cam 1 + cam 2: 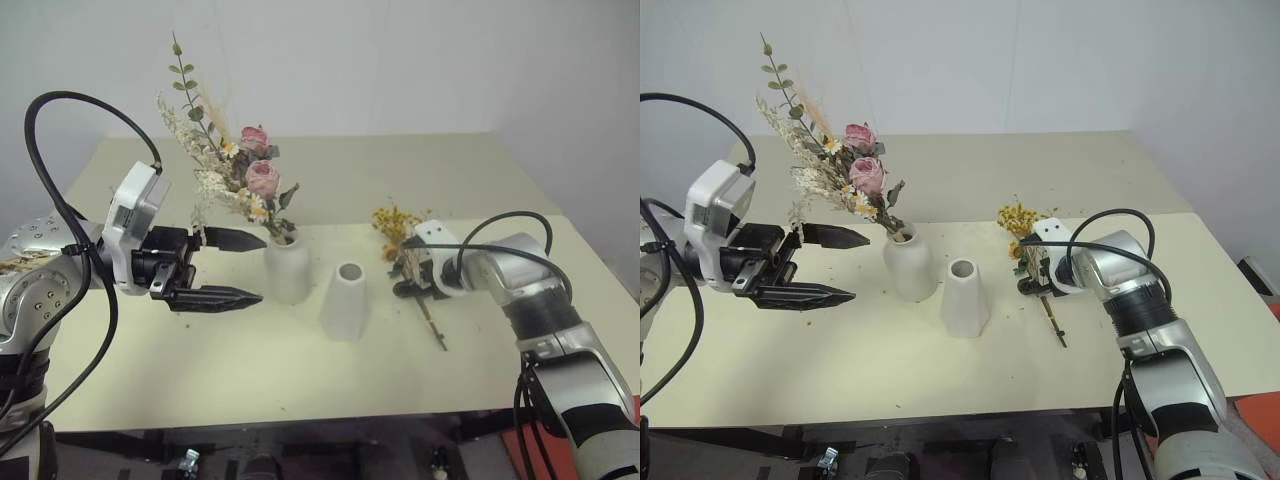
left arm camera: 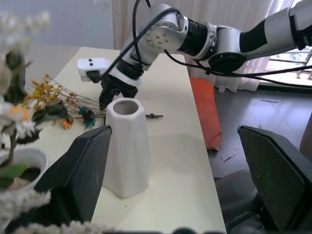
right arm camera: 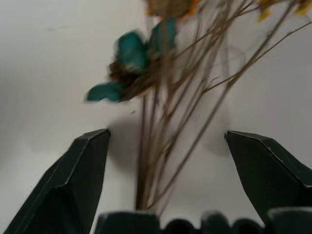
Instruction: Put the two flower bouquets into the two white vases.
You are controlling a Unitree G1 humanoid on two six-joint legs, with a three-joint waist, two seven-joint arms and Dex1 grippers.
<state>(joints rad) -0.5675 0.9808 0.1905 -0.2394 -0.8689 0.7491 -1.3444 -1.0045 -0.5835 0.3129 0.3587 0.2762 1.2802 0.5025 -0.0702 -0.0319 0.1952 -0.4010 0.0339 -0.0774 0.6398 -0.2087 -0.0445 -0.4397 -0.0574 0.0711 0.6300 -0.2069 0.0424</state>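
White rounded vase (image 1: 287,268) holds the pink rose bouquet (image 1: 235,170), standing upright on the cream table (image 1: 250,370). The cone vase (image 1: 345,300) stands empty just beside it. The yellow bouquet (image 1: 405,245) lies flat on the table; the right gripper (image 3: 161,161) is over its stems, fingers spread wide. The left gripper (image 1: 232,268) hovers beside the rounded vase, fingers apart, holding nothing

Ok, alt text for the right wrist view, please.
Open right end effector straddles the thin brown stems of the yellow-orange bouquet lying on the pale table, fingers on either side. Teal leaves sit among the stems.
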